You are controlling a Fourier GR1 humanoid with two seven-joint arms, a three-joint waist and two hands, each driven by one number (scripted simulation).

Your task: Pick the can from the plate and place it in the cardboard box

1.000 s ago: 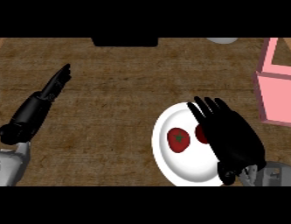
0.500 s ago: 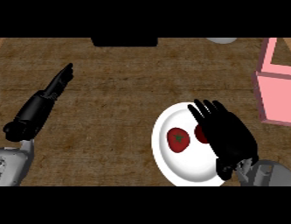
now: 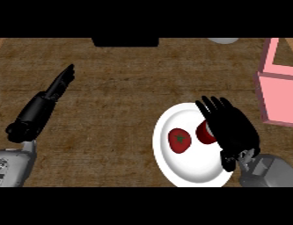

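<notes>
A white plate lies on the wooden counter at the lower right. On it sit two red things: one with a dark mark on top at the plate's middle, and a second, the can, partly hidden under my right hand. That hand hovers over the plate's right side with its fingers straight and spread, pointing away from me. The pink box stands at the right edge. My left hand rests open at the left, fingers straight and pointing up.
A black object sits at the far edge of the counter, and a pale round thing shows beside it to the right. Bare wood spreads between my two hands.
My right hand has drifted slightly up and right over the plate. The left hand has barely moved.
</notes>
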